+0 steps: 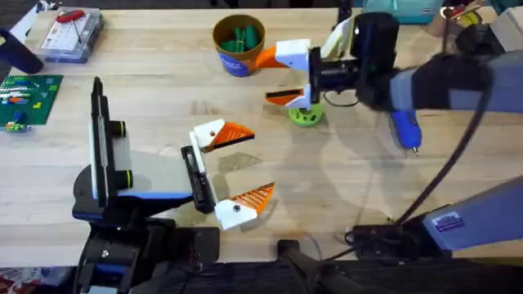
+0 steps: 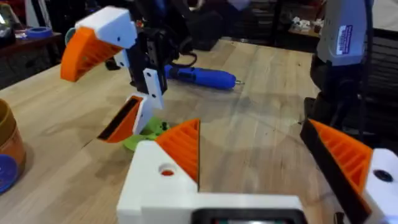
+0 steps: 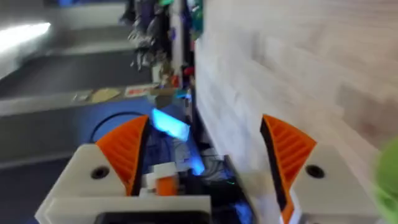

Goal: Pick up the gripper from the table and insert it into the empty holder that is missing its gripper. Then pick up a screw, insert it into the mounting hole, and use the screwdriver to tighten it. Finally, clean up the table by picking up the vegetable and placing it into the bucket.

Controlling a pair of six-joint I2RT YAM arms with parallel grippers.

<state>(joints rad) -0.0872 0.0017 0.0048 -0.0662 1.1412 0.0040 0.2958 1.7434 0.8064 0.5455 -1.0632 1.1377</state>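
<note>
The work appeared to have reached its last step — clearing the worktop [image 1: 343,180] — since both arms carried a full pair of orange fingers and nothing loose of that kind lay on the wood. The right gripper [image 1: 291,75] hung turned on its side over the far middle of the worktop, one finger toward the bucket, the other low beside the screw holder. Its jaws stood wide and held nothing.

The small lime-green round screw holder [image 1: 306,116] sat on the wood just beside the lower orange finger; whether they touched could not be told from overhead. In the left wrist view the green piece [image 2: 144,134] lay partly hidden under that finger. The small round tub with a tan-orange rim and blue label band, the bucket [image 1: 238,39], stood near, slightly farther back and to the left, with dark green pieces already inside.

The next move, as I judged it, called for the right arm to withdraw up and to the right with its jaws empty.

The left gripper [image 1: 237,167] rested low over the near middle, jaws wide and empty (the blue-handled screwdriver [image 1: 405,129] lay on the wood below the right arm).
</note>
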